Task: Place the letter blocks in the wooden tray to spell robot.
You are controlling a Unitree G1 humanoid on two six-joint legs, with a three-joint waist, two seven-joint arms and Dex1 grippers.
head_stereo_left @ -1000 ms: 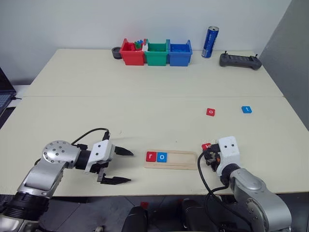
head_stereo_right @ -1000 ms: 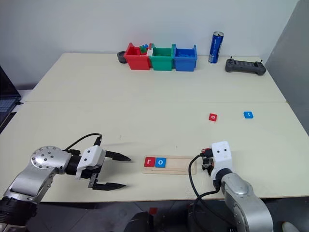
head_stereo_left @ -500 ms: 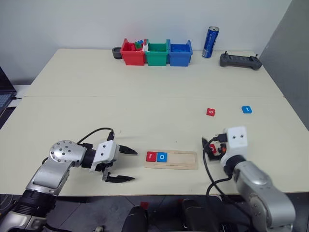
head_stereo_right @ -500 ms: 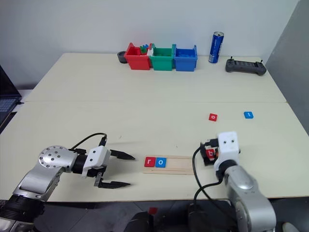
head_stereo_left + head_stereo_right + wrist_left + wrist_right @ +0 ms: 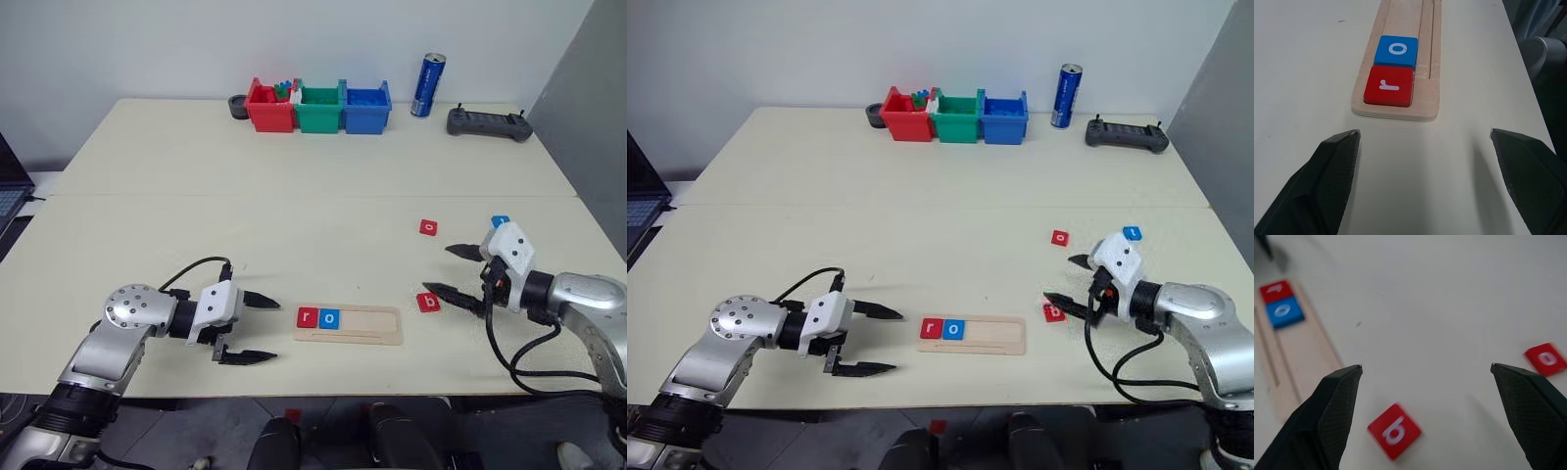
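Tray (image 5: pixel 348 324) loaded with red r (image 5: pixel 307 316), blue o (image 5: pixel 329 317). Red b (image 5: pixel 428 303) left on table beside right gripper (image 5: pixel 454 271), jaws spread. Left gripper (image 5: pixel 259 327) jaws spread, empty.

Three plastic bins are sitting in a row at the far edge of the table (image 5: pixel 294 196): a red bin (image 5: pixel 267 107) on the left holding small colored pieces, a green bin (image 5: pixel 317 109) in the middle, a blue bin (image 5: pixel 364 108) on the right. A small dark round object (image 5: pixel 236 106) is lying just left of the red bin. A blue can (image 5: pixel 427 85) is standing upright right of the bins, and a black handheld controller (image 5: pixel 487 122) is lying farther right.
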